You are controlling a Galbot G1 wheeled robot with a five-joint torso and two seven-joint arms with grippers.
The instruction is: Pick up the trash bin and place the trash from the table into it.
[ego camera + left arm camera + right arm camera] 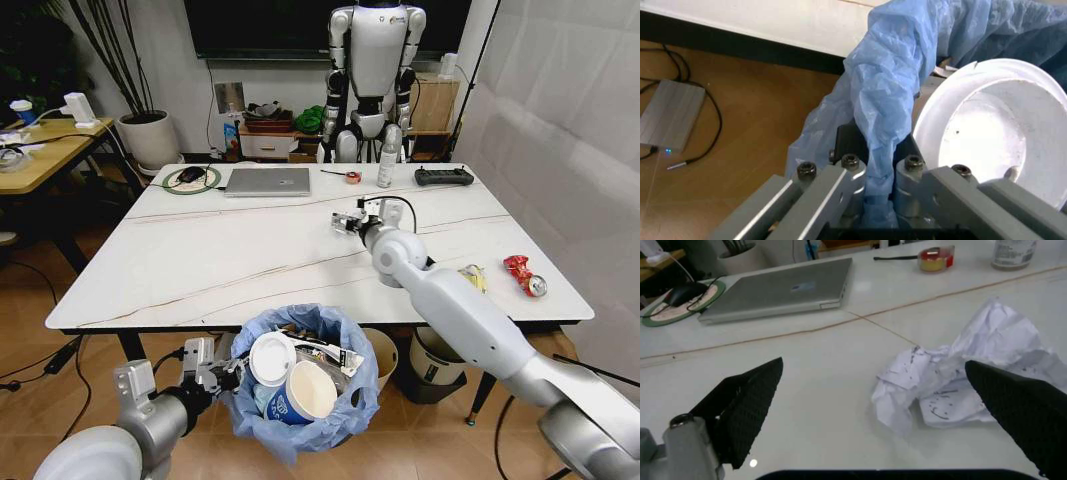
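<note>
The left gripper (222, 374) was clamped on the blue-bagged rim of the trash bin (305, 385), held below the table (200, 260) edge. The right gripper (873, 405) hovered with jaws spread around crumpled white paper (960, 377); its fingers (747, 405) hid part of that paper.

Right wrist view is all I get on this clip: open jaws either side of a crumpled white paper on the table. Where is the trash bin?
Observer: The trash bin, lined with a light-blue bag, hangs just below the near edge of the table, in front of the robot.
Operator: What is holding it there?
Observer: The left gripper, with its jaws shut on the bag-covered rim.
Operator: Any other trash on the table outside my view?
Observer: Yes, a crushed red can and a yellow wrapper lie near the table's front right corner.
</note>
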